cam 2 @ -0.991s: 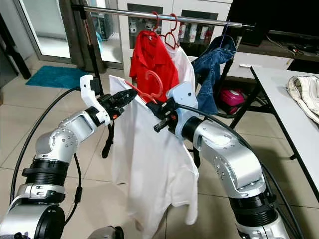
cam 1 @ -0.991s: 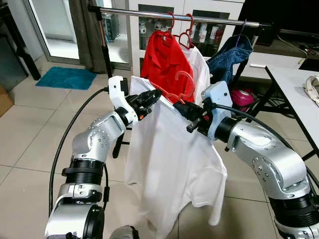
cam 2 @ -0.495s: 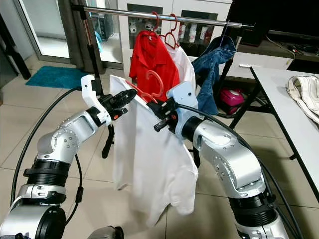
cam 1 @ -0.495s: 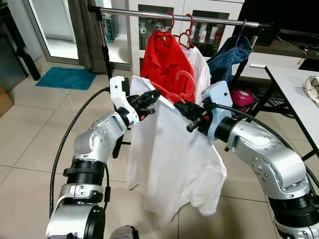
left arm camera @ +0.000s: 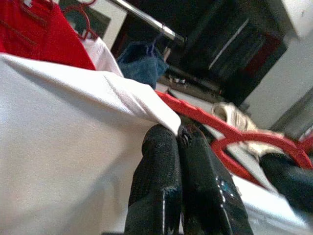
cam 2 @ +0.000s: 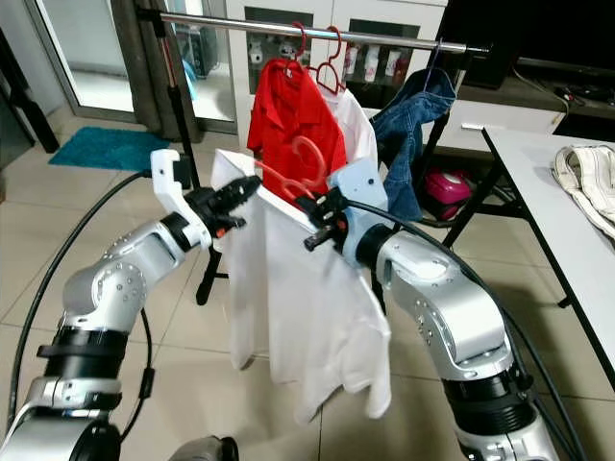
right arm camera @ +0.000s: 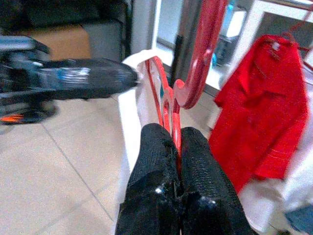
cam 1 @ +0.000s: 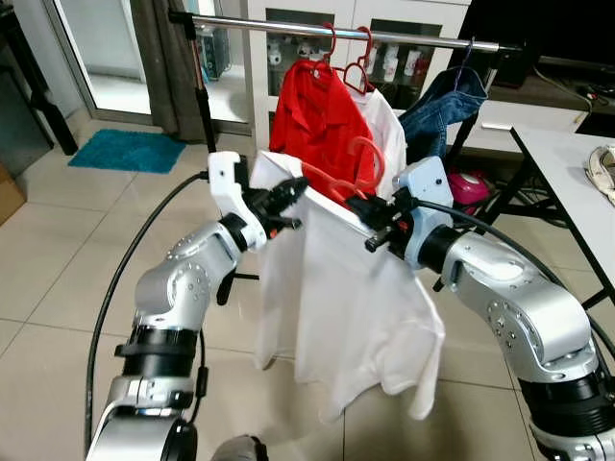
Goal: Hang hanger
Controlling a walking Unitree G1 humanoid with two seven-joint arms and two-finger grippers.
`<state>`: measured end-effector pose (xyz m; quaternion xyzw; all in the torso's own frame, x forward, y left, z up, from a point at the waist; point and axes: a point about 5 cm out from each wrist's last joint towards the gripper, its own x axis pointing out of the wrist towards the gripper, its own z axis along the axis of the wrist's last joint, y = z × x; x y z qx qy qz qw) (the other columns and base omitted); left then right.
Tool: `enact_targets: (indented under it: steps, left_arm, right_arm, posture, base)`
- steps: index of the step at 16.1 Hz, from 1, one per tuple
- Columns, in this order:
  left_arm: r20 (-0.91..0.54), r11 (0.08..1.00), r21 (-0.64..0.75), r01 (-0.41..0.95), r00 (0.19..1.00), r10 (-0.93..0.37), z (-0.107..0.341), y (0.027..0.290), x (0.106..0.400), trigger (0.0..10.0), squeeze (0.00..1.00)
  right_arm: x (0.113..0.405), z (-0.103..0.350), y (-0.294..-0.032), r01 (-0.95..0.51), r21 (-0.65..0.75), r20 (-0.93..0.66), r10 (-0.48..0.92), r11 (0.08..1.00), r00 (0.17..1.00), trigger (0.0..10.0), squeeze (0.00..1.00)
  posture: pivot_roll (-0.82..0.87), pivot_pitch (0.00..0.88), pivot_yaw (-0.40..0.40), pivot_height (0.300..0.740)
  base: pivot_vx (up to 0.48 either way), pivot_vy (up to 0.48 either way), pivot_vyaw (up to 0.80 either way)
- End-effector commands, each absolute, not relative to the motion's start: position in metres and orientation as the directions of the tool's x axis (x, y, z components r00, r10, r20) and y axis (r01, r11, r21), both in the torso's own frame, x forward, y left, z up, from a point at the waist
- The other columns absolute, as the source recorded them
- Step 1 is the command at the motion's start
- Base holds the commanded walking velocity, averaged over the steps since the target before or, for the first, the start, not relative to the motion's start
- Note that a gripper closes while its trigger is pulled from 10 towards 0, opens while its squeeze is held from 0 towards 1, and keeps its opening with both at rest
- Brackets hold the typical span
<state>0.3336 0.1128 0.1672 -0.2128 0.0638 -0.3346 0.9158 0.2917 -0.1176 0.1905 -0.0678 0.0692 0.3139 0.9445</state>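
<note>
1. Here, the red hanger (cam 1: 338,182) carrying the white shirt (cam 1: 336,307) sits below the rail (cam 1: 346,34), in front of the red shirt (cam 1: 312,120).
2. Left pincer (cam 1: 293,192): pressed together, pinching only the white shirt's edge.
3. Right pincer (cam 1: 360,204): pinching the hanger near its hook.

A: Any writing to call out here? A label, a brand, a number?

B: None that can be read. The bottles on the shelf (cam 1: 389,65) at twelve o'clock, behind the rail (cam 1: 346,34), carry labels, but they are far too small and blurred to make out.

A: And the clothes?

B: The red shirt (cam 1: 317,120) and the white shirt (cam 1: 336,307) show plain cloth, with no print or tag legible.
</note>
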Motion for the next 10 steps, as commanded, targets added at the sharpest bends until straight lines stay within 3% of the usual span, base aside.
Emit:
enact_targets:
  steps: [1,5,8,10]
  left_arm:
    - [0.018,0.692,-0.377,0.615,0.752,-0.658,0.174,0.107,0.331,0.0,0.00]
    - [-0.070,0.732,-0.244,0.636,0.742,-0.667,0.176,0.103,0.325,0.0,0.00]
    - [-0.238,0.796,-0.165,0.582,0.760,-0.605,0.154,0.111,0.323,0.0,0.00]
    - [-0.261,0.801,-0.143,0.581,0.759,-0.597,0.151,0.112,0.322,0.0,0.00]
  right_arm:
    - [0.295,0.186,-0.124,-0.569,-0.110,-0.214,0.539,0.815,0.815,10.0,0.00]
    - [0.297,0.171,-0.134,-0.507,-0.140,-0.310,0.449,0.850,0.838,10.0,0.00]
    - [0.301,0.186,-0.131,-0.504,-0.085,-0.212,0.478,0.860,0.852,10.0,0.00]
    - [0.302,0.191,-0.129,-0.502,-0.058,-0.178,0.486,0.863,0.856,10.0,0.00]
  posture:
    - [-0.04,0.000,-0.013,0.740]
    - [-0.04,0.000,-0.018,0.740]
    - [-0.04,0.000,-0.017,0.740]
    - [-0.04,0.000,-0.020,0.740]
  base:
    - [0.000,0.000,0.00]
    - [0.000,0.000,0.00]
    - [0.000,0.000,0.00]
    - [0.000,0.000,0.00]
